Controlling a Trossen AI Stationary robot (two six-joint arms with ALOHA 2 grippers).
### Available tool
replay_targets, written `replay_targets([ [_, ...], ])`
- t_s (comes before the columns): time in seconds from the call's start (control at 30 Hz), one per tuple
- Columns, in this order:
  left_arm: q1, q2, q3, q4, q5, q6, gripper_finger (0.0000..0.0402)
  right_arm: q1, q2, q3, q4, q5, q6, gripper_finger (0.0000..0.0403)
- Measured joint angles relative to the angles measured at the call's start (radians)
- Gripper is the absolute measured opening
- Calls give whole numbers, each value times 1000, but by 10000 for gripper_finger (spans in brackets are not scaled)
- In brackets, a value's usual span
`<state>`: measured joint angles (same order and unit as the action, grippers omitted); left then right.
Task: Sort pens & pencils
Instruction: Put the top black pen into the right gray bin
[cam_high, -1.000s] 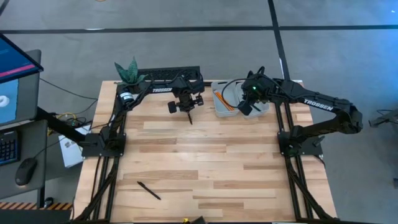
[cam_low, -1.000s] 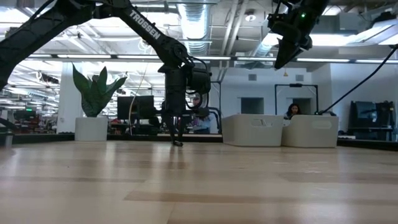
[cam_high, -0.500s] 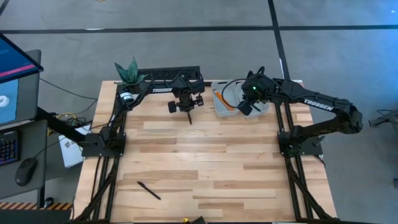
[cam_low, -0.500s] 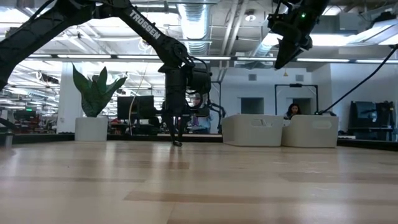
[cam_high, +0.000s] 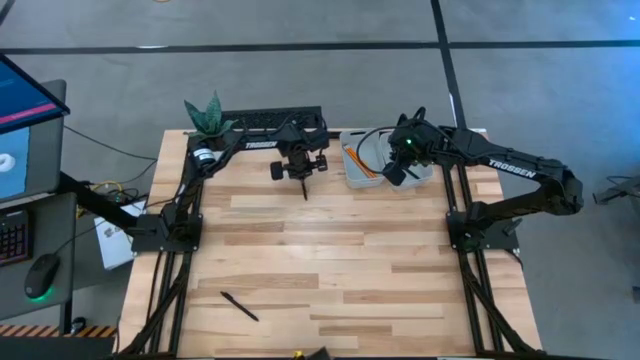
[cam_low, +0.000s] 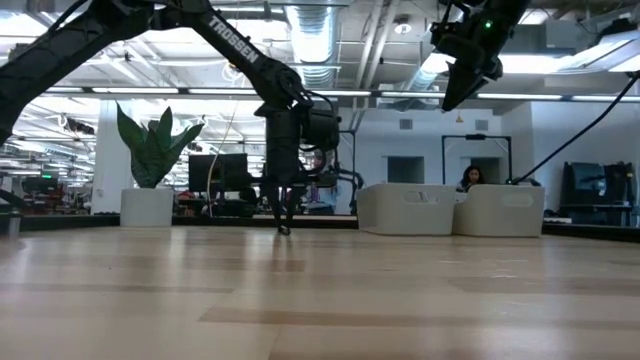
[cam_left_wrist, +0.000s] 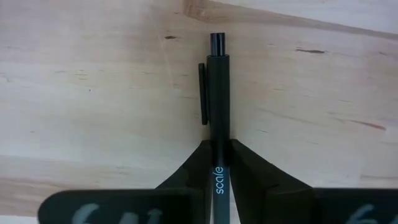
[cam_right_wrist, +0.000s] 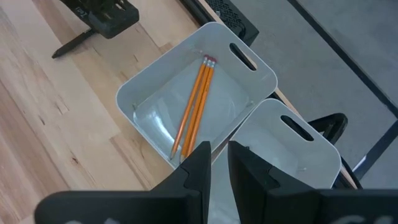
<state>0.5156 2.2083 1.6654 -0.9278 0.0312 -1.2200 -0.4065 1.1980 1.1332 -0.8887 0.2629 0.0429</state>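
Observation:
My left gripper hangs over the far middle of the table, pointing down, shut on a black pen. Its clip end points toward the front of the table. A second black pen lies flat on the table near the front left. Orange pencils lie on the floor of the left white bin at the far right. My right gripper hovers high above the two bins, fingers nearly together with nothing between them. My left gripper pinches the pen's barrel between its two fingers, just past the clip, toward the writing end. The fingers come from above and cross the pen. The pen lies about level between them, clip end toward the front. I cannot tell whether that end touches the table.
A second white bin stands right of the one with pencils. A potted plant and a dark keyboard sit along the far edge. A person sits in the room behind. Bare wood lies across the middle and the front right.

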Motion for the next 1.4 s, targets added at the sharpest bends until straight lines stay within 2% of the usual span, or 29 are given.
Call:
replay_targets([
  [0.6,19,4,191,-23,-20,157,29,0,0,0,-29,0,0,77],
  [0.93,57,0,417,-164,-68,276,29,0,0,0,-54,0,1,77],
  [1.23,76,0,683,-192,-67,479,29,0,0,0,-43,0,14,77],
  [1.4,89,-77,666,-99,-27,594,29,1,-1,0,5,-1,36,77],
])
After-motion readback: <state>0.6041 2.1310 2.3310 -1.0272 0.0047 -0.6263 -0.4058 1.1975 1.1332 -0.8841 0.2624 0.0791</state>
